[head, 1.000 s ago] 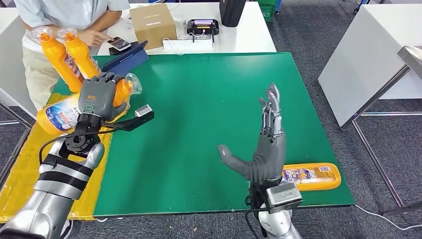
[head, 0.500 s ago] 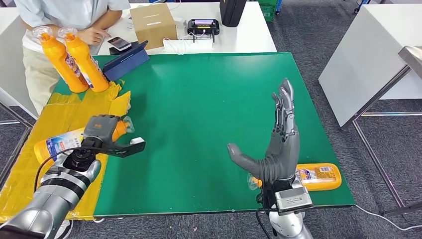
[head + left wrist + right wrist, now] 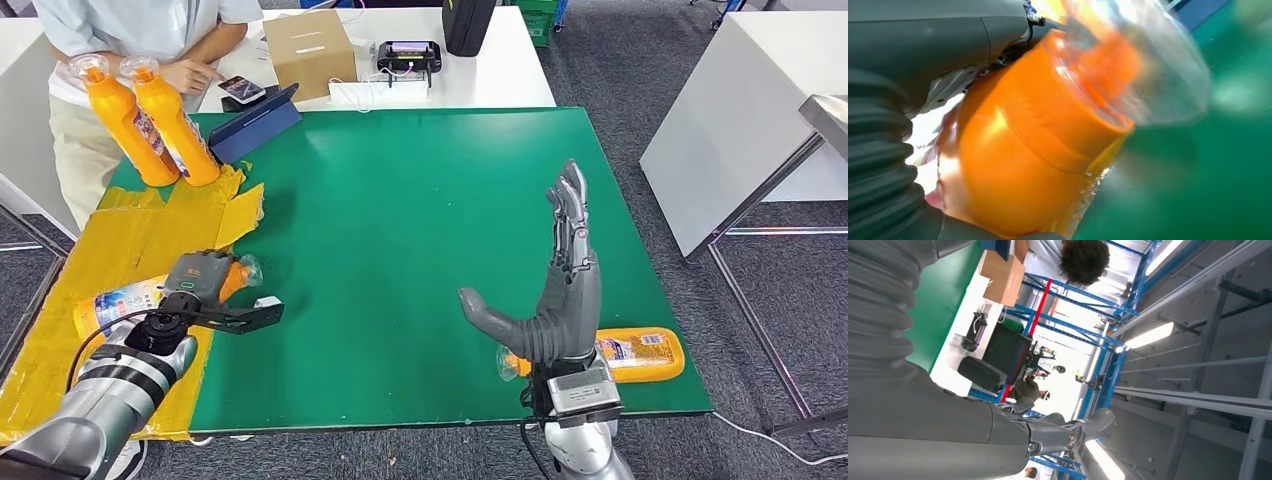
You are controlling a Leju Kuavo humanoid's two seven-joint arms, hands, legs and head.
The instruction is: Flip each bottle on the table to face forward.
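My left hand (image 3: 196, 279) grips an orange bottle (image 3: 118, 300) around its neck, low over the yellow sheet at the table's left edge. The bottle lies on its side with its clear cap toward the green mat. In the left wrist view the orange bottle (image 3: 1033, 145) sits close against the hand (image 3: 923, 60). My right hand (image 3: 555, 300) is raised over the front right of the mat, fingers straight up and thumb spread, holding nothing. Behind it a second orange bottle (image 3: 640, 354) lies flat near the front right corner. Two more orange bottles (image 3: 150, 120) stand upright at the back left.
A person (image 3: 140, 30) stands at the back left behind the upright bottles. A blue tablet (image 3: 255, 122) leans at the mat's back edge. A cardboard box (image 3: 307, 48) and a black device (image 3: 407, 53) sit on the white table behind. The green mat (image 3: 400, 200) covers the table's middle.
My left hand has brought its bottle down from chest height beside the upright bottles to just above the yellow sheet. My right hand barely moved, staying spread.
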